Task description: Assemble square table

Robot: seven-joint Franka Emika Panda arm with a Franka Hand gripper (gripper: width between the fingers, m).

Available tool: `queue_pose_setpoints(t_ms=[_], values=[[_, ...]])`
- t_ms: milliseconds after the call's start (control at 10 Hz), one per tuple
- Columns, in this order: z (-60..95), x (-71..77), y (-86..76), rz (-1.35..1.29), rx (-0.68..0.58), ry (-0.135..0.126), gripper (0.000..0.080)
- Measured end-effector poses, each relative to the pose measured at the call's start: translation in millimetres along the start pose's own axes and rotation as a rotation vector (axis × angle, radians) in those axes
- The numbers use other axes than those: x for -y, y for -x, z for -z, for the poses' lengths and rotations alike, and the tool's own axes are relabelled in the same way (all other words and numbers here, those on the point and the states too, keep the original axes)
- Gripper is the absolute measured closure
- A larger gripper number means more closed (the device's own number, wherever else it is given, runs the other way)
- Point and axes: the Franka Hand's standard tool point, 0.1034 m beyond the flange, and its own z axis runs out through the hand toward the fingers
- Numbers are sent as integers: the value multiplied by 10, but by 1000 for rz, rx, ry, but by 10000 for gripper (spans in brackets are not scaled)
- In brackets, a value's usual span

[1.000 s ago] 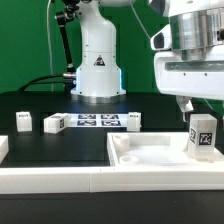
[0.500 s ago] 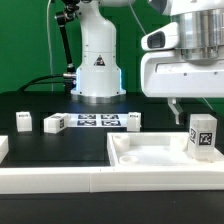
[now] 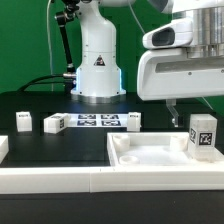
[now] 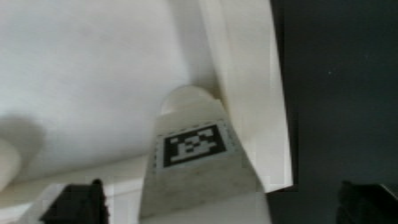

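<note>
The square table's white top (image 3: 150, 160) lies at the exterior view's lower right. One tagged white leg (image 3: 204, 137) stands upright in its near right corner. Three more leg blocks (image 3: 24, 121) (image 3: 54, 124) (image 3: 134, 120) sit apart on the black table. My gripper (image 3: 195, 108) hangs open above the standing leg, not touching it. In the wrist view the leg's tag (image 4: 196, 148) shows below and between my two dark fingertips (image 4: 80, 200), beside the top's raised rim (image 4: 244, 70).
The marker board (image 3: 98, 121) lies flat in front of the robot's white base (image 3: 97, 60). A long white rail (image 3: 50, 180) runs along the front edge, and a short white piece (image 3: 3, 148) sits at the exterior view's left.
My open gripper has turned in place above the standing leg. The leg and the other parts have stayed put.
</note>
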Motion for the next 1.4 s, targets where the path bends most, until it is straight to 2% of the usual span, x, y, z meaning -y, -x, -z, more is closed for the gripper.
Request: queue_pose_setpoints(t_ms=[200, 500, 700, 800, 1000, 1400], values=[[8, -16, -13, 158, -3, 14, 151], [6, -30, -14, 312, -1, 14, 151], [5, -29, -13, 307, -1, 14, 412], [5, -32, -14, 307, -1, 14, 511], [6, -32, -15, 271, -2, 13, 510], [1, -45, -16, -18, -5, 11, 510]])
